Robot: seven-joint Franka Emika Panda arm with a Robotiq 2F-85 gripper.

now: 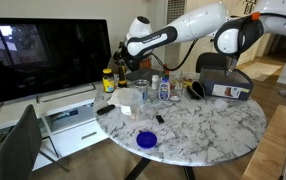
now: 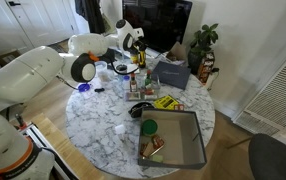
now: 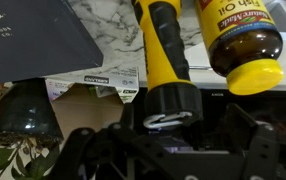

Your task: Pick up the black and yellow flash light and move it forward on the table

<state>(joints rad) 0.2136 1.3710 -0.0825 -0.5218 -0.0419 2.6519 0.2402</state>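
Note:
In the wrist view the black and yellow flashlight (image 3: pixel 161 50) reaches away from me over the marble table (image 3: pixel 108 20). Its black end cap with a metal clip sits between my fingers. My gripper (image 3: pixel 168 125) is open, with a gap showing on each side of the cap. In both exterior views the gripper (image 1: pixel 117 63) (image 2: pixel 133 43) hangs over the table's edge nearest the TV, among the bottles. The flashlight can be seen under the gripper there.
A brown fish-oil bottle with a yellow cap (image 3: pixel 238 35) (image 1: pixel 108 80) stands right beside the flashlight. A dark folder (image 3: pixel 33 35) and papers lie on its other side. More bottles, a box (image 1: pixel 228 85), a blue lid (image 1: pixel 147 140) and a grey bin (image 2: pixel 173 140) crowd the table (image 1: pixel 213 125). A TV (image 1: pixel 43 50) stands behind.

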